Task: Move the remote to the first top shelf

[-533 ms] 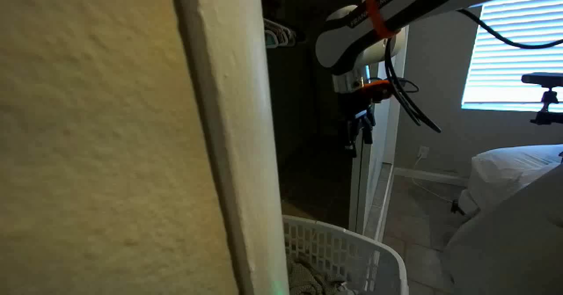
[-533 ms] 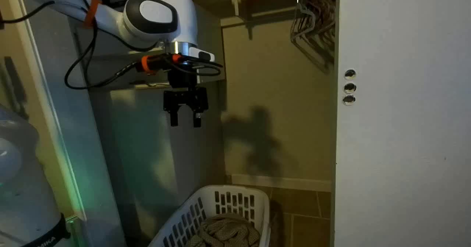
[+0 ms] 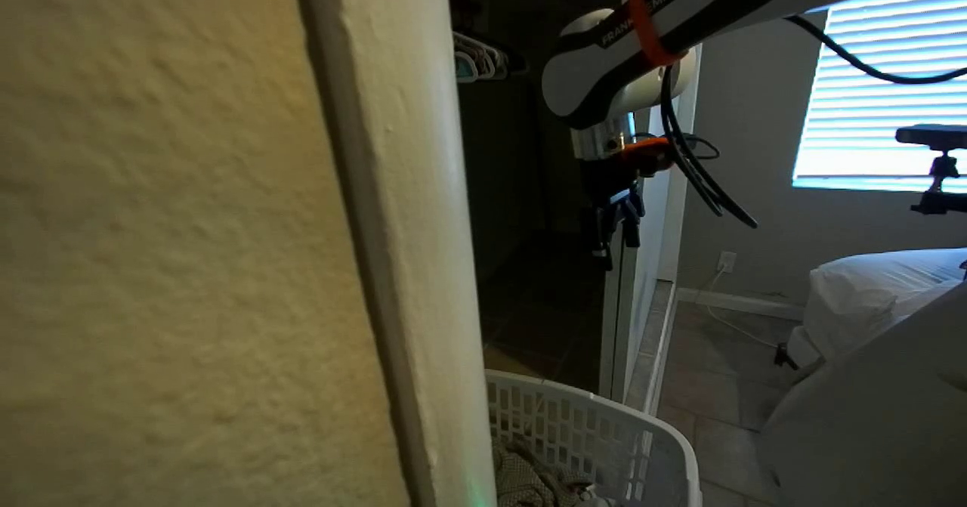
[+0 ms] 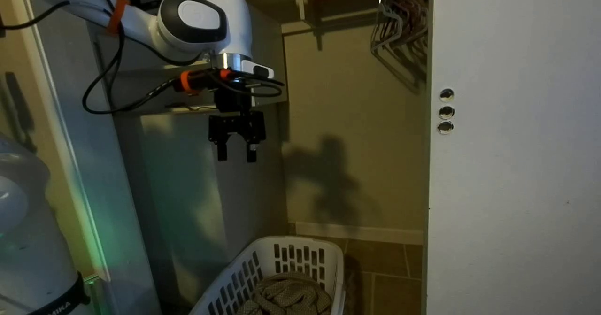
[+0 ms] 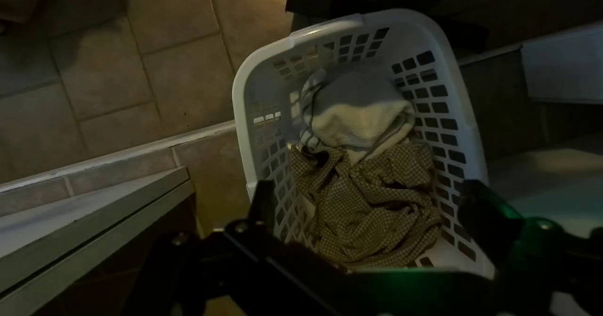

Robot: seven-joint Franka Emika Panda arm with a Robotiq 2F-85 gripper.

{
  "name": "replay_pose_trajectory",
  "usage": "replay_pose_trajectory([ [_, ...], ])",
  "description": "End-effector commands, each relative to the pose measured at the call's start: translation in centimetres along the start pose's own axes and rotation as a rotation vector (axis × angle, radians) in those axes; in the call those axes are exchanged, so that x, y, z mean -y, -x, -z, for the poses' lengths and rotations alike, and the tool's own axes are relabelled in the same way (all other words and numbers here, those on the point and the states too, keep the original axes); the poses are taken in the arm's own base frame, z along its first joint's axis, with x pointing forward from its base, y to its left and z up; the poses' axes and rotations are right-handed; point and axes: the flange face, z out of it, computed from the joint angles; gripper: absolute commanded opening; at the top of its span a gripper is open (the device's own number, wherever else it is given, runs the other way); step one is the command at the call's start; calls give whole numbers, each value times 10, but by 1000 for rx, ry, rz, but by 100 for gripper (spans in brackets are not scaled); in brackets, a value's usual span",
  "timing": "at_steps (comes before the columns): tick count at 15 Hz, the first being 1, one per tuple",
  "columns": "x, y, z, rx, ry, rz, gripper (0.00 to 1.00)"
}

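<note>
Below the gripper point(image 4: 237, 157), well apart from it, see a white laundry basket point(image 5: 414, 38) in all three views. Inside, with folds touching, find a brown checked cloth point(image 5: 377, 207) and a pale cloth point(image 5: 360, 106); in the wrist view, spot the brown one between the two fingers point(image 5: 485, 217). Can call the gripper released: pointing straight down, with fingers parted and a clear gap between. Cannot tell the whereabouts of the remote. Up behind the gripper in an exterior view, make out a shelf unit point(image 4: 270, 38), partly hidden by the arm point(image 4: 235, 19), and on the top of it a dark item point(image 4: 176, 104) too small to name. Above and to the right of the gripper there, notice hangers point(image 4: 392, 28); just right of it, a shadow point(image 4: 331, 179) on the wall point(image 4: 399, 141). Farther right, find a white door point(image 4: 507, 188) with three round pulls point(image 4: 446, 112). Right of the gripper in an exterior view, see a bright window point(image 3: 880, 99).
</note>
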Motion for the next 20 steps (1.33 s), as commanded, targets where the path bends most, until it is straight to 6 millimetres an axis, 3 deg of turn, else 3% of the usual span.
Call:
replay_pose_trajectory([
  [1,0,0,0,1,0,0,100],
  [3,2,0,5,-25,-2,15,100],
  [7,29,-8,56,-227,57,142,100],
  [11,70,-15,103,-371,86,299,100],
  [14,114,-33,129,-478,89,423,100],
  [18,167,-57,148,-549,99,543,100],
  [19,153,-42,141,-540,106,485,100],
  [20,160,-44,141,-538,108,496,100],
])
